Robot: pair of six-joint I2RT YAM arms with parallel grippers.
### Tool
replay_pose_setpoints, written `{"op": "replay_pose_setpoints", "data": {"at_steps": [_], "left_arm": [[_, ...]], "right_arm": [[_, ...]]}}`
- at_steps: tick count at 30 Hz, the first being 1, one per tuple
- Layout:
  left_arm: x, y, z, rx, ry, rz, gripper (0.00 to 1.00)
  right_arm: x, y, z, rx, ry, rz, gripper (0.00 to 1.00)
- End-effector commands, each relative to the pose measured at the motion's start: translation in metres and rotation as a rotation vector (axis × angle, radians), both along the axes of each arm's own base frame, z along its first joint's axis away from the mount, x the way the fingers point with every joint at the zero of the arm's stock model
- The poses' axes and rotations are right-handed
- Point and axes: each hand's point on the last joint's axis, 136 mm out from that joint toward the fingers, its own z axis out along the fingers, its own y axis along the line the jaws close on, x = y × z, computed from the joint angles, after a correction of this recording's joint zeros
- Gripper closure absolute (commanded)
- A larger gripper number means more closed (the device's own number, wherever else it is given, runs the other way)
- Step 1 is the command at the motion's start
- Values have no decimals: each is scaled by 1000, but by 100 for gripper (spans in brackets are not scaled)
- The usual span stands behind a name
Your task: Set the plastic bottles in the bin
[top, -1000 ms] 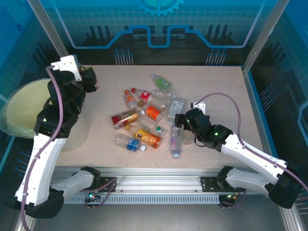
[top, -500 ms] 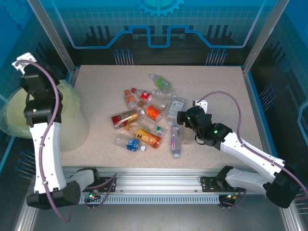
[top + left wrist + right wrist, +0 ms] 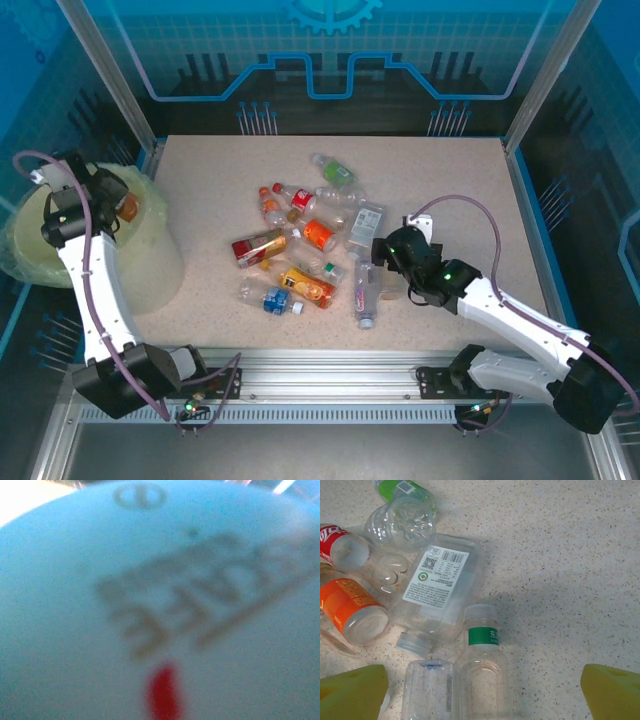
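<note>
We see a speckled beige table point(image 3: 450, 190) with a blue edge strip, framed by two slanting silver posts, one at the left point(image 3: 105, 70) and one at the right point(image 3: 550, 72). Behind it stands a blue backdrop point(image 3: 330, 50) printed with a grid and gear motif, and a slotted metal rail point(image 3: 330, 410) runs along the near edge.

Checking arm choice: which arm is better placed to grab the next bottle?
Right: the right gripper, open, hovers over a clear bottle; the left gripper holds a Nescafé bottle over the bin.

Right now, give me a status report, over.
Left jaws shut on a Nescafé-labelled plastic bottle over the large round cream bin. Right jaws open above a clear green-banded bottle. Other bottles heaped on the speckled table; no obstruction seen.
</note>
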Motion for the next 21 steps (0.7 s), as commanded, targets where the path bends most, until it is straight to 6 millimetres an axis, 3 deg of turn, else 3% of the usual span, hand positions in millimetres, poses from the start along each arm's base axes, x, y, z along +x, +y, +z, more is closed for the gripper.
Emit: {"op": "replay_pose_setpoints", "data": {"at_steps": [1, 11, 16, 21], "left_arm": [[16, -18, -5, -138, -79, -58, 61], [47, -53, -32, -293, -109, -160, 60], [46, -52, -45, -303, -86, -135, 45], [46, -56, -51, -319, -73, -153, 41]], "right_arm": [[0, -12, 3, -5, -11, -51, 0], [4, -10, 0, -7, 1, -53, 0], [5, -7, -3, -19, 22, -42, 0], [5, -8, -5, -21, 25, -47, 0]]}}
